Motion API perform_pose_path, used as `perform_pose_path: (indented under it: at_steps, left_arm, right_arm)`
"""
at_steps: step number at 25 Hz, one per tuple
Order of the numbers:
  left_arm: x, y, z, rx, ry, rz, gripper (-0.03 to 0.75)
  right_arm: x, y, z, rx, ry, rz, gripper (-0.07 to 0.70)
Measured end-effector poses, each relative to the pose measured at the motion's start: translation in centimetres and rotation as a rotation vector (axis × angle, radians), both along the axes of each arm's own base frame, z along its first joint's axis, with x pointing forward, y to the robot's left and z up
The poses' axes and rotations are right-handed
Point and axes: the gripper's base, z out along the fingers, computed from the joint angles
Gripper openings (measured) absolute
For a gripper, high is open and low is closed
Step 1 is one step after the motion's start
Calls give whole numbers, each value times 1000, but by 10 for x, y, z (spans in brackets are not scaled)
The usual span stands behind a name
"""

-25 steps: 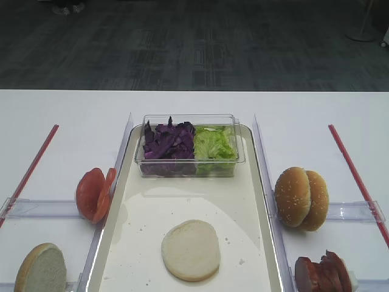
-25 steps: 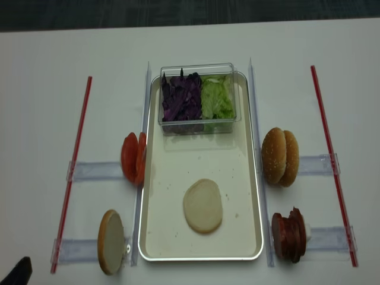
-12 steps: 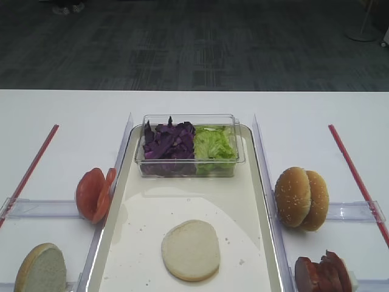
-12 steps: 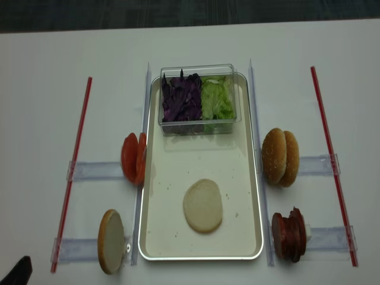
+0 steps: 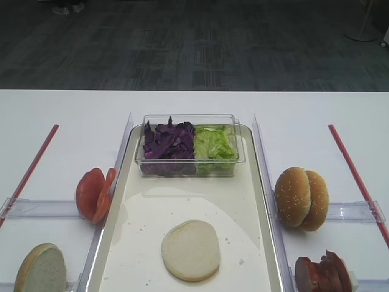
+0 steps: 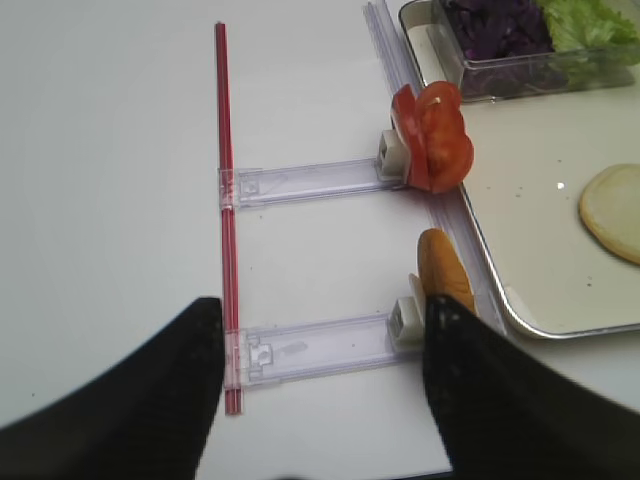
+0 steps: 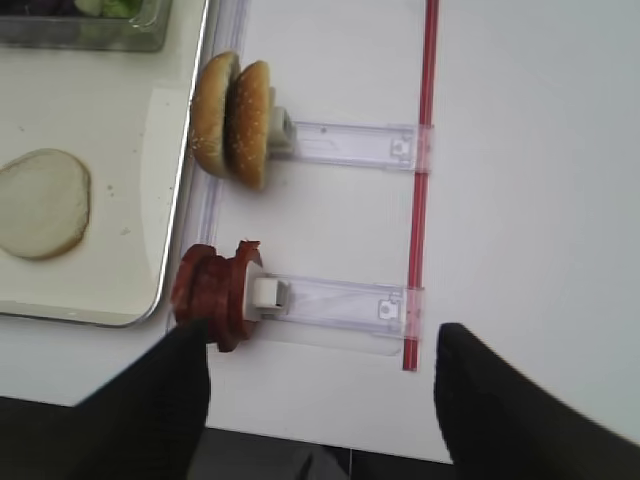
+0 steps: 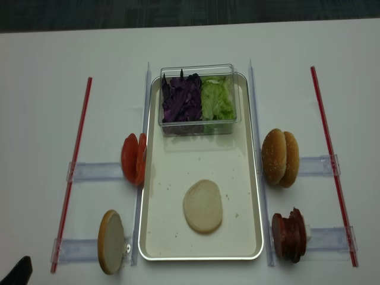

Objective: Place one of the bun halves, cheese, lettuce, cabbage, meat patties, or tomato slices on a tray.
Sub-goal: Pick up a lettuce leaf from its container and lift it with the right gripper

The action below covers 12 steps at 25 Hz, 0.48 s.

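One bun half (image 5: 190,250) lies cut face up on the cream tray (image 5: 182,201). Other bun halves stand on edge at the right (image 8: 280,157) and near left (image 8: 111,241). Tomato slices (image 8: 133,158) stand left of the tray and meat patties (image 8: 289,234) stand to its right. Cabbage (image 5: 168,141) and lettuce (image 5: 213,143) fill a tub. No cheese is in view. My left gripper (image 6: 315,390) is open above the near left table, beside the left bun half (image 6: 445,280). My right gripper (image 7: 320,400) is open, with the meat patties (image 7: 215,290) by its left finger.
The clear tub (image 8: 199,122) sits on the tray's far end. Clear holder rails (image 8: 95,172) (image 8: 320,164) run outward from the food stacks. Red strips (image 8: 74,166) (image 8: 331,160) lie along both sides. The table's near edge (image 7: 330,440) is just below the right gripper.
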Motion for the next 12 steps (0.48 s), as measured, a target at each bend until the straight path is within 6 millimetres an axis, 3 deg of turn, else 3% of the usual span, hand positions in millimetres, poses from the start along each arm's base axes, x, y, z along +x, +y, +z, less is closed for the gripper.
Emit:
perform_pose_path:
  at_steps: [12]
  left_arm:
    - [0,0,0,0,0,0,415]
  right_arm:
    - [74,14,4,23,205,34,505]
